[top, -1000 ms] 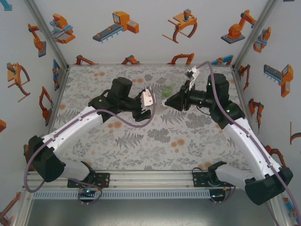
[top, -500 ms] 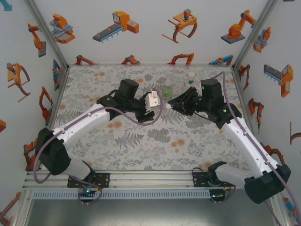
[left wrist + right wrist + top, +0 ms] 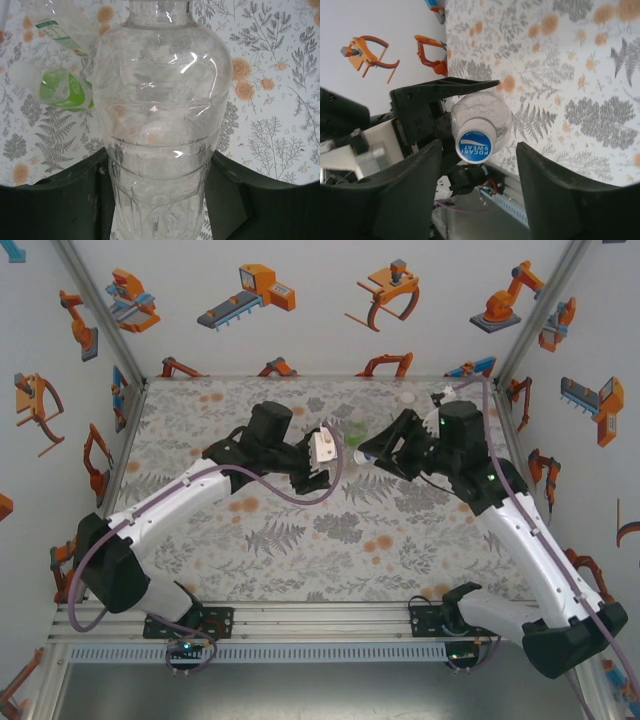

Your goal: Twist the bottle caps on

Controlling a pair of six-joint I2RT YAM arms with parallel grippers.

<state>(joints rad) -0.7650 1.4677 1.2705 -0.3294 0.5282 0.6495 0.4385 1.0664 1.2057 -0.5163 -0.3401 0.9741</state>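
Note:
My left gripper [image 3: 160, 172] is shut on the clear bottle [image 3: 160, 110], holding it level above the table with its neck pointing right. On the neck sits a white cap with a blue top [image 3: 475, 141]. My right gripper [image 3: 479, 149] is open, one finger on each side of that cap and not touching it. From above, the left gripper [image 3: 335, 462] and right gripper [image 3: 375, 452] face each other at mid-table. The green-tinted bottle [image 3: 65, 90] stands on the table beyond, also seen from above [image 3: 355, 430]. A clear bottle with a whitish label [image 3: 60, 25] stands near it.
The floral table cover [image 3: 300, 540] runs between white walls with orange robot prints. The aluminium front rail [image 3: 320, 620] carries both arm bases. A small whitish item [image 3: 408, 397] sits at the back right, near the right arm's cable.
The right gripper opened and turned at the capped end of the held bottle. The left arm shifted slightly right and back with the bottle.

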